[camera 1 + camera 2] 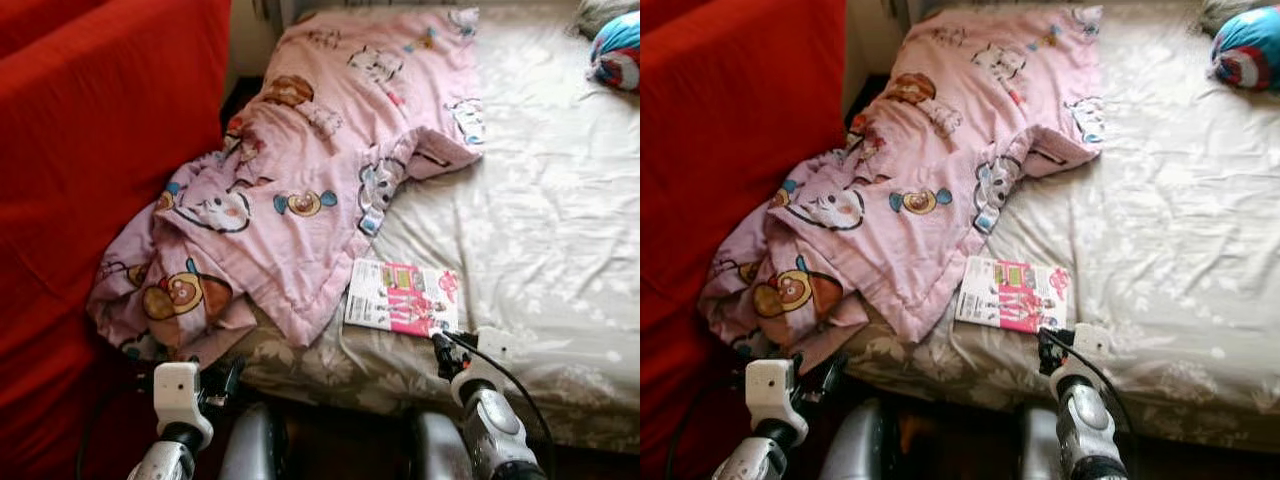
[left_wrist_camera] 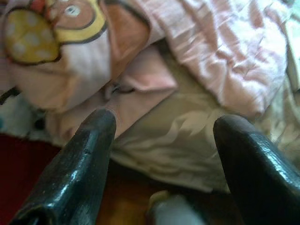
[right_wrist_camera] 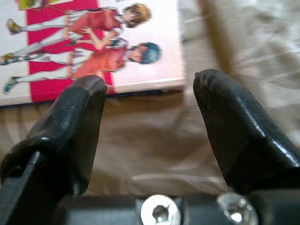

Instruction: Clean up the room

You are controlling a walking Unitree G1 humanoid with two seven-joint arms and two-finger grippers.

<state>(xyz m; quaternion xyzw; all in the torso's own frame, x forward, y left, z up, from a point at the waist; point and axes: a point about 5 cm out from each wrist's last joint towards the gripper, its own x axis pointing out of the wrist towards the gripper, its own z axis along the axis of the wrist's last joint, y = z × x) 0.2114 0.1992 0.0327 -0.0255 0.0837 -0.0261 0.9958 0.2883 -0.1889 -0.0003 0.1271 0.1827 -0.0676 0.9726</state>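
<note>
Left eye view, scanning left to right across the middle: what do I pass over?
Red sofa → pink cartoon blanket → pink-and-white book at the near bed edge → bare grey floral sheet. Low in front, the left claw is below the blanket, and the right claw is just short of the book.

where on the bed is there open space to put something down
The bare stretch of grey floral bedsheet lies right of the pink cartoon blanket, beyond the comic book and short of the blue cushion. The side by the red sofa is crowded with bunched blanket.
</note>
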